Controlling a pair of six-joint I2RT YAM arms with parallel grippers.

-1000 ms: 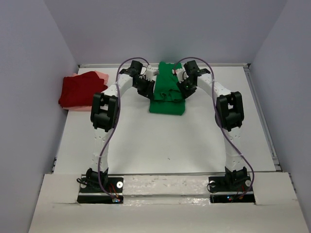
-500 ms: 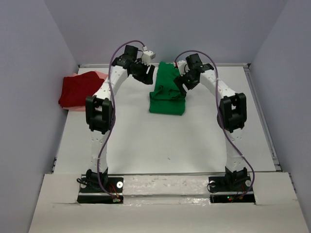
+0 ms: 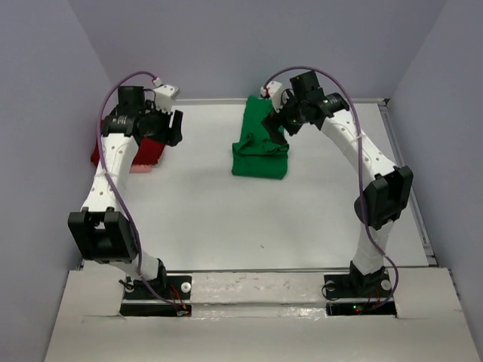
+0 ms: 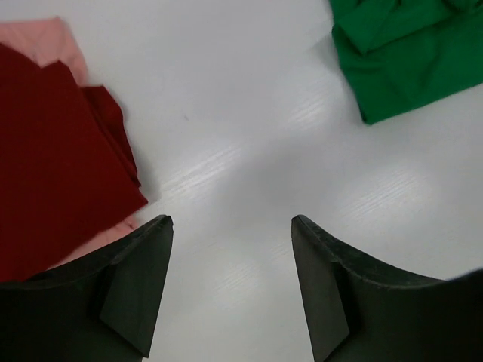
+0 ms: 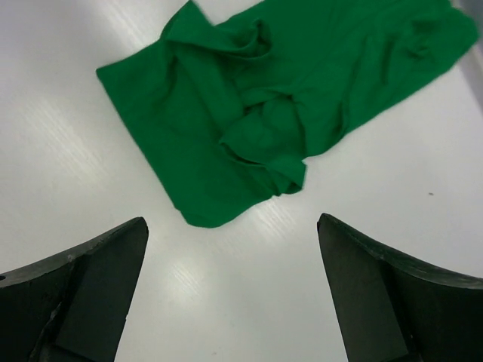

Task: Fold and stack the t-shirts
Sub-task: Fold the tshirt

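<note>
Top external view: you have two piles on the table [image 3: 226, 226], not yet one. The dark red t-shirt [image 4: 53, 158] lies folded on top of the pale pink t-shirt [image 4: 49, 41], whose edges peek out beneath it. That pair sits at the left side, hard against the left wall [image 3: 45, 113]. The bright green t-shirt [image 3: 260, 154] lies far-centre, well apart from them, its far end close to the back rim.

Condition of the green shirt: the right wrist view shows it doubled over but rumpled, with a bunched knot of cloth near its middle and one uneven corner. I judge the fold incomplete or at best untidy.

Jaws: the left gripper [image 4: 230, 279] hangs spread wide over bare table just beside the red shirt's corner, grasping nothing. The right gripper [image 5: 234, 294] is likewise spread wide above the right side of the green shirt, with nothing between its fingers.

Outstanding, in my judgement: flatten and finish the green fold, then carry it onto the red-and-pink stack.

Room for moving: you have a broad bare stretch between the two piles and toward the near edge, good for a transfer. Clearance is poor at the stack itself, where the wall crowds the left arm, and at the back rim behind the green shirt.
</note>
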